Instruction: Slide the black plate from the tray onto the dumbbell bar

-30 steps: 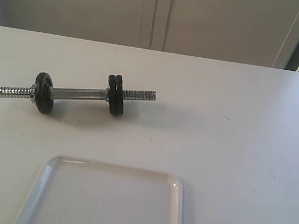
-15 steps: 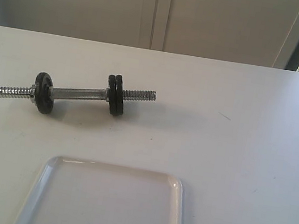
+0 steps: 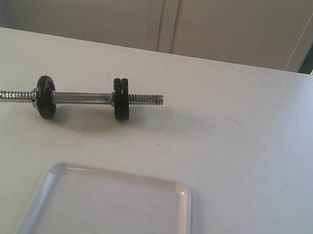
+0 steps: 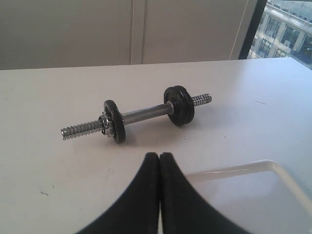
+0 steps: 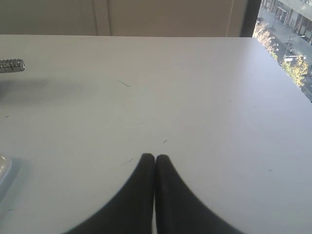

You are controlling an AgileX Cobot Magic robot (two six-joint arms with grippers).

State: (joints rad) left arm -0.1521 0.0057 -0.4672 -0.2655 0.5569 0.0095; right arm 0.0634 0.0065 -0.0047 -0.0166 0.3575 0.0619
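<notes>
on the left toward the back, the dumbbell bar (image 3: 85,96) lies on the white table (image 3: 258,158), well apart from the tray (image 3: 117,174) at the near edge; in the exterior view it carries one black plate (image 3: 45,97) by its left threaded end and a pair of black plates (image 3: 121,98) pressed together by its right end, though which is the task's disc cannot be told. left gripper (image 4: 159,155) and right gripper (image 5: 155,157) each hang above the table, jaws pressed together on nothing
</notes>
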